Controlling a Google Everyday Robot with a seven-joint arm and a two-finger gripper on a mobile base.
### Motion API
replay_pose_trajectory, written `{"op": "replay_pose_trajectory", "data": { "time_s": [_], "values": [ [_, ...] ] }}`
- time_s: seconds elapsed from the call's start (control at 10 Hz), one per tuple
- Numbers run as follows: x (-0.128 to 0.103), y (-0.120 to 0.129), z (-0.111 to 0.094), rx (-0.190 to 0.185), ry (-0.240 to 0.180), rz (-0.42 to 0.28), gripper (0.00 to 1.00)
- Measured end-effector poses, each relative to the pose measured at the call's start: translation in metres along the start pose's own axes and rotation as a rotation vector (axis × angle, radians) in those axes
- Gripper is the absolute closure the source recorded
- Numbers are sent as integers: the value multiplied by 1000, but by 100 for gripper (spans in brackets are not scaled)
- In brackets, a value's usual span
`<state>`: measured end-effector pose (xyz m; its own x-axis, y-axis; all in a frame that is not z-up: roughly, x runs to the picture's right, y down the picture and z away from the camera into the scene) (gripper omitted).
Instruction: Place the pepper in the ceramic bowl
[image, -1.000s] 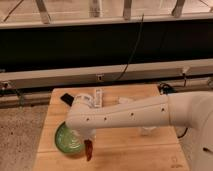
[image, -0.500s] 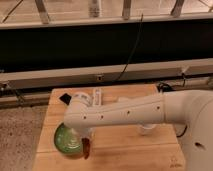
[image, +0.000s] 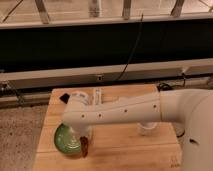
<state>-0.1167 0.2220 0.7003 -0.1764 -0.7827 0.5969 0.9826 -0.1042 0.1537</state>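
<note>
The ceramic bowl (image: 64, 141) is green and glossy and sits near the front left of the wooden table (image: 125, 152). My white arm reaches in from the right across the table. My gripper (image: 83, 142) points down at the bowl's right rim. It is shut on the pepper (image: 85, 148), a small dark red pepper that hangs upright just above the table at the bowl's right edge. The arm hides the back part of the bowl.
A small white cup (image: 146, 128) stands right of centre, partly behind the arm. A white object (image: 97, 95) and a black item (image: 64, 98) lie at the table's back left. A rail and dark panel run behind.
The gripper with the pepper has shifted slightly left, closer over the bowl's right rim. The bowl and cup have not moved.
</note>
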Motion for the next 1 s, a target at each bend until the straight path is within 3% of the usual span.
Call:
{"op": "replay_pose_trajectory", "data": {
  "time_s": [0.4,0.7,1.0],
  "values": [
    [5,-4,1,1,0,-11,95],
    [10,-8,2,1,1,-21,88],
    [14,-12,3,0,0,-27,94]
  ]
}}
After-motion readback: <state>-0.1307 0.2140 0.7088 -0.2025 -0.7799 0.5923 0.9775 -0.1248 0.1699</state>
